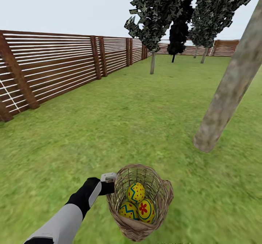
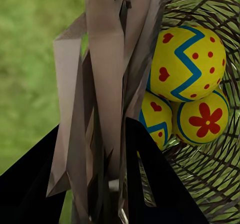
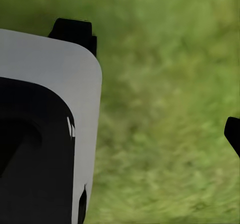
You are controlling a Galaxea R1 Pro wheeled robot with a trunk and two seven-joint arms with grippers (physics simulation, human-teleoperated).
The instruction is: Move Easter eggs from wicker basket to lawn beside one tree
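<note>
Three Easter eggs (image 1: 138, 203) in tilted wicker basket (image 1: 162, 196) | left hand (image 2: 95, 184) pinching rim, seemingly

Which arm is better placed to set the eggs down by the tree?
The left. Its gripper is closed on the basket rim with all three eggs inside, and the pale trunk stands close ahead.
</note>
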